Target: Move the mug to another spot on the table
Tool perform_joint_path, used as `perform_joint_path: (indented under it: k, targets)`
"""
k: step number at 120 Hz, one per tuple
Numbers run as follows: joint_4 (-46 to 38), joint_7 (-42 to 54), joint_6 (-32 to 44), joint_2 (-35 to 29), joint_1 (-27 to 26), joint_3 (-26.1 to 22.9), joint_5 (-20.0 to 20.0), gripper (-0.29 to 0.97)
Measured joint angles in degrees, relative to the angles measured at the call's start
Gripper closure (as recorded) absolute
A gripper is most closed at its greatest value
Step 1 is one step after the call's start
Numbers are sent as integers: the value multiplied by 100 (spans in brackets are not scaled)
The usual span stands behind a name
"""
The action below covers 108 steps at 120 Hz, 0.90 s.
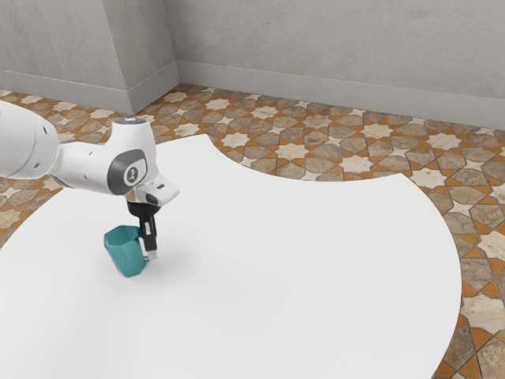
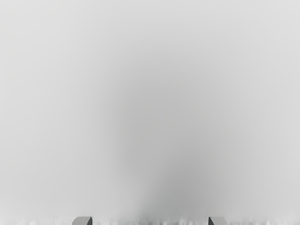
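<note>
Mug (image 1: pixel 124 250) looked rigid, light, prob. slick; best pinched across rim wall w/ firm squeeze. Hand (image 1: pixel 148 251) hung just beside it over counter (image 1: pixel 316 276), fingers (image 2: pixel 82 221) wide apart, holding nothing.

Teal mug (image 1: pixel 124 249) (tilted) at the white table (image 1: pixel 300 284).

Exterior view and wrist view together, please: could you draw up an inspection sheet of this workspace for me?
Surface: white table with a curved edge.
Job's things: teal mug on the table toward the exterior view's left; it seems slightly tilted.
Clutter: nothing seen.
Grippers: black gripper low, close against the mug's side nearer the exterior view's right; the wrist view shows the jaws apart with nothing between them.
Cables: nothing seen.
Surroundings: patterned tile floor, grey walls.
</note>
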Motion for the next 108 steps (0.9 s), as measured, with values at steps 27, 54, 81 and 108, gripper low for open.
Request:
perform_joint_path:
  k: [27, 54, 81, 108]
  targets:
    - [67, -330, -110, 12, -30, 26, 428, 45]
    - [299, -670, -384, 97, -183, 112, 622, 54]
    - [568, -1068, -791, 133, -397, 142, 949, 60]
    - [1057, -1500, -1458, 379, -602, 142, 1265, 66]
